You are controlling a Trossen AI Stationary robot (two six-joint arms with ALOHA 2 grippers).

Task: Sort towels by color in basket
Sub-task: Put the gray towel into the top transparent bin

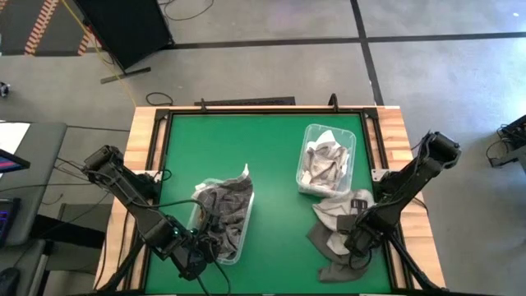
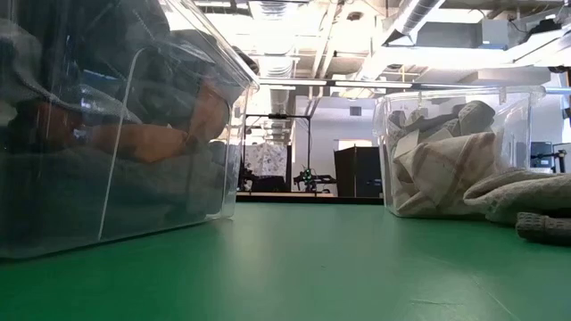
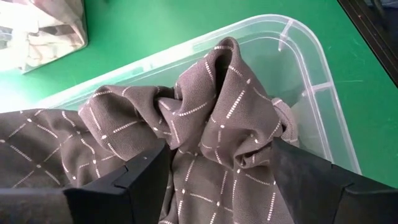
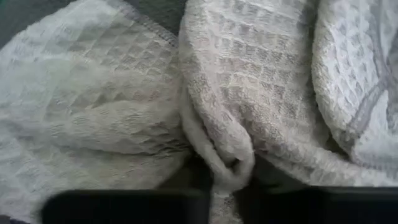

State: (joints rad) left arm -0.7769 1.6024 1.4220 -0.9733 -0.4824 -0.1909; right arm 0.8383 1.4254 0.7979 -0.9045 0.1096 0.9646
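2 clear bins stand on the green table (image 1: 271, 140). The left bin (image 1: 223, 218) sits near the front left, its long axis running from the table's front toward its back with a slight lean to the right. It holds dark grey towels (image 1: 223, 205) with a pale dotted grid, bunched and heaped above the rim; a light corner pokes up at the bin's far end. The left gripper (image 1: 196, 256) is at this bin's near end, and the left wrist view shows its 2 fingers (image 3: 124, 183) spread wide on either side of a twisted fold of dark towel (image 3: 211, 118), which rises between them toward the bin's far wall.

The right bin (image 1: 327, 160) stands farther back on the right, long axis also front to back, filled with crumpled white and beige towels (image 1: 325, 160).

A loose pile (image 1: 333, 226) of beige-grey and dark cloth lies on the table just in front of the right bin. The right gripper (image 1: 355, 238) presses down on it; a waffle-weave towel (image 4: 124, 106) fills its wrist view. Its fingers are nearly closed; cannot tell whether they are moving.
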